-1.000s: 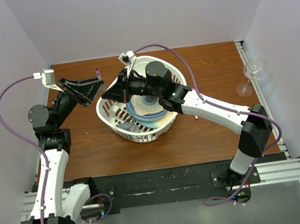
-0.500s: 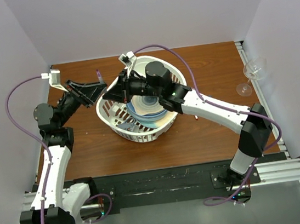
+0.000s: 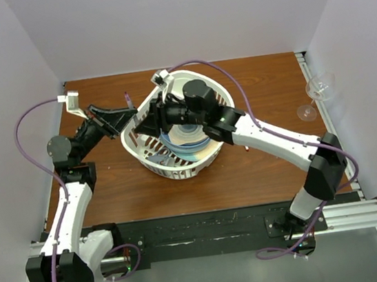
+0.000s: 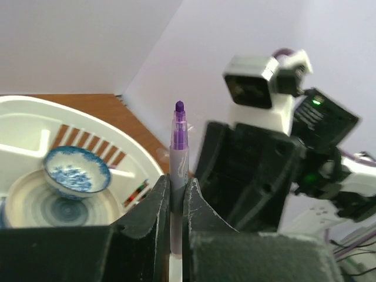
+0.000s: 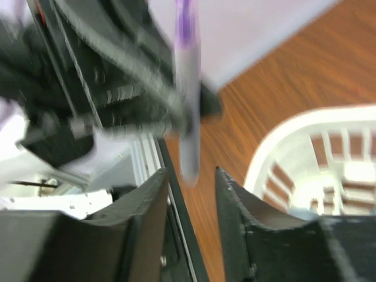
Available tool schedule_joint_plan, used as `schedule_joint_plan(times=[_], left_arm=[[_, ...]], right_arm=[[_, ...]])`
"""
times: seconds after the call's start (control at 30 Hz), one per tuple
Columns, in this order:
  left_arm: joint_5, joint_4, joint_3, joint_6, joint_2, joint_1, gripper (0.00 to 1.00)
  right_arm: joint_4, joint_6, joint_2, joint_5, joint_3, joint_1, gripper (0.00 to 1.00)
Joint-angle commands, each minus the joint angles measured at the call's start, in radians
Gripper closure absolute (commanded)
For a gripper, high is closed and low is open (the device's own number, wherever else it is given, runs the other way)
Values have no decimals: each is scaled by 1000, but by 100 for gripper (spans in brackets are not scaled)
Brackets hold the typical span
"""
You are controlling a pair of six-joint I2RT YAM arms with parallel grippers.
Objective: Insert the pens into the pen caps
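Your left gripper [image 4: 178, 189] is clamped on the purple-tipped pen [image 4: 179, 138], which stands upright beside the white basket [image 3: 133, 145] rim. Right gripper [image 5: 191, 176]: jaws apart, pen end at the gap, seemingly untouched. Light, stiff, probably slick barrel. Pinch mid-barrel, clear of the tip.

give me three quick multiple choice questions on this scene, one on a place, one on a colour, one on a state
1. Where is the wine glass?
a) in the basket
b) at the right edge of the table
c) in a gripper

2. What colour is the tip of the pen?
a) purple
b) green
c) red

3. The left gripper is:
a) wide open
b) shut on the pen
c) out of view

Answers:
1 b, the top view shows it at the far right of the wood, apart from both arms.
2 a, the left wrist view shows a purple tip.
3 b, it clamps the barrel from both sides, with the pen standing upright.
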Motion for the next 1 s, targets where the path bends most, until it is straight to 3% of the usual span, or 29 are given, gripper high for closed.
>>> schedule_joint_plan(times=[0.0,0.1,0.23,0.3,0.5,0.63,0.77,0.9,0.97], left_arm=[[59,-481,238,358,68,-1,100],[-68,-745,346,596,49,-1,100],[-64,-641,237,580,-19,-1,100],[-94,-665,214,624,-54,-1,100],[-197,-684,153,728,-144,-12,100],[-284,-687,98,765,-181,-18,100],[-407,-734,67,848,-223,-114,100],[-545,-801,81,888,-272,-133,100],[-591,-820,99,883,-266,-133,100]], right_arm=[[-271,-81,-213,117,-87,2,55],[-466,-137,-295,314,-59,-24,52],[-708,-214,-281,479,99,-182,53],[-798,-260,-278,573,122,-223,52],[-855,-371,-165,541,195,-486,54],[-853,-424,-41,414,254,-650,55],[-956,-449,143,402,371,-715,52],[-950,-443,263,452,414,-731,51],[-959,-356,332,489,441,-750,53]])
